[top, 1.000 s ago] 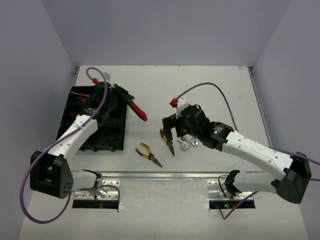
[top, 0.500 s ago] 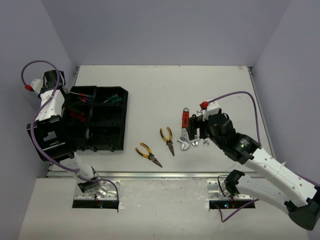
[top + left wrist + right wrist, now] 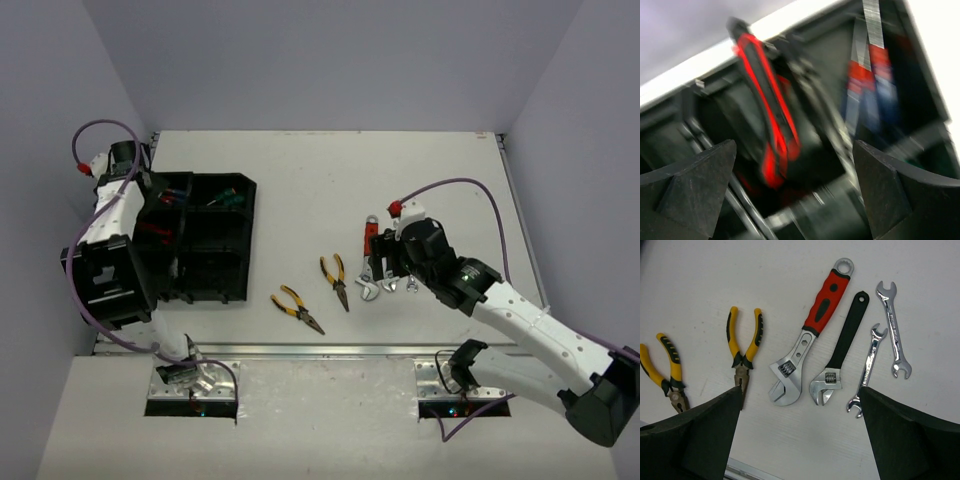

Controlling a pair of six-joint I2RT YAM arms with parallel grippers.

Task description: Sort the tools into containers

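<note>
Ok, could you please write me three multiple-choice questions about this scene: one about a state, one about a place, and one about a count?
1. The right gripper is:
A. shut on a wrench
B. open and empty
C. shut on a screwdriver

2. The red-handled adjustable wrench lies:
A. between yellow-handled pliers and the black-handled wrench
B. on top of the pliers
C. at the far end of the row

3. How many yellow-handled pliers lie on the table?
A. one
B. four
C. two

Answers:
1 B: its fingers stand wide apart above the tools, with nothing between them.
2 A: the right wrist view shows one of these neighbours on each side of it.
3 C: a second pair lies beside the first.
</note>
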